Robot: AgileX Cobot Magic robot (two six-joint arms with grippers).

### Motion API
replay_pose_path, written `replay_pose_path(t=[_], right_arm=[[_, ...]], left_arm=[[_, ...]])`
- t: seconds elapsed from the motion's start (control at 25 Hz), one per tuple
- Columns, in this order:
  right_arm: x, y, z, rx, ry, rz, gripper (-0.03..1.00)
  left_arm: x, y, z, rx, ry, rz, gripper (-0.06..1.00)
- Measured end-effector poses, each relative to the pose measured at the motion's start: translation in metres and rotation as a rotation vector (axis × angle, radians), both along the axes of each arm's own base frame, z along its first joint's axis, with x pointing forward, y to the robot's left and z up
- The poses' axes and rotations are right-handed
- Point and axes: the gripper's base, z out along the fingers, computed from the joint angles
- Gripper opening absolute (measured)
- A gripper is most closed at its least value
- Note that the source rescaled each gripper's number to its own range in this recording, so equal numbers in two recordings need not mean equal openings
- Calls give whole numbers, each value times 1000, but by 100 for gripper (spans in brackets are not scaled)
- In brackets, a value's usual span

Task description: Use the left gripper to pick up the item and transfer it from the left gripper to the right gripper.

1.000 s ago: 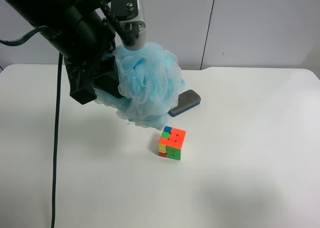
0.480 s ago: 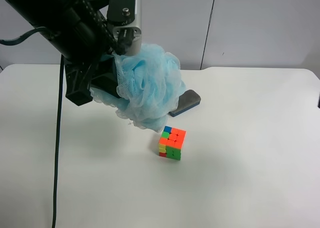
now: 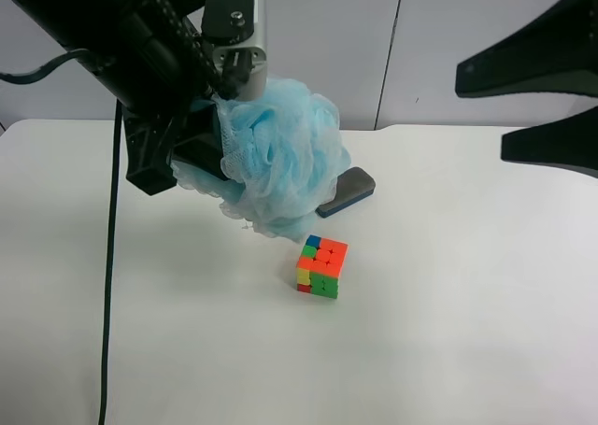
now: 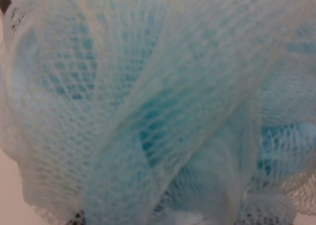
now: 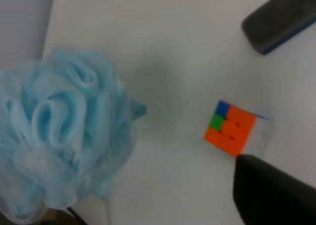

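The item, a fluffy light-blue mesh pouf (image 3: 280, 159), hangs above the white table. My left gripper (image 3: 213, 149) is shut on its side, with the jaw tips buried in the ruffles. The mesh of the pouf (image 4: 158, 106) fills the left wrist view. My right gripper (image 3: 481, 107) reaches in from the exterior high view's right, open, its two long tapered fingers pointing toward the pouf and well apart from it. In the right wrist view the pouf (image 5: 59, 136) lies ahead, and one dark finger (image 5: 271, 195) shows at the edge.
A multicoloured puzzle cube (image 3: 322, 266) (image 5: 232, 128) sits on the table (image 3: 467, 332) below and right of the pouf. A grey-and-blue eraser block (image 3: 346, 191) (image 5: 281, 17) lies behind it. A black cable (image 3: 106, 285) hangs down at the left.
My right gripper has come into the exterior high view from the right edge. The pouf and the left gripper hold nearly still.
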Motion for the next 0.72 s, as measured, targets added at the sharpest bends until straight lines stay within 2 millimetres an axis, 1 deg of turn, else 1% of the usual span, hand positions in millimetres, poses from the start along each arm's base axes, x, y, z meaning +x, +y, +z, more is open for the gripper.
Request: replay_pose_path(t=[0.24, 0.4, 0.48, 0.64, 0.72], right_arm=[[28, 7, -11, 165, 48, 98, 100], [40, 11, -16, 247, 68, 135, 100], [43, 19, -19, 267, 78, 170, 100], [43, 44, -27, 271, 111, 259, 100], [43, 55, -31, 259, 111, 270, 100]], left_arm=[[1, -1, 1, -20, -9, 2, 1], [1, -2, 1, -18, -26, -16, 1], [1, -2, 2, -17, -32, -24, 1], [2, -3, 3, -32, -45, -24, 1], [2, -4, 3, -39, -41, -24, 1]])
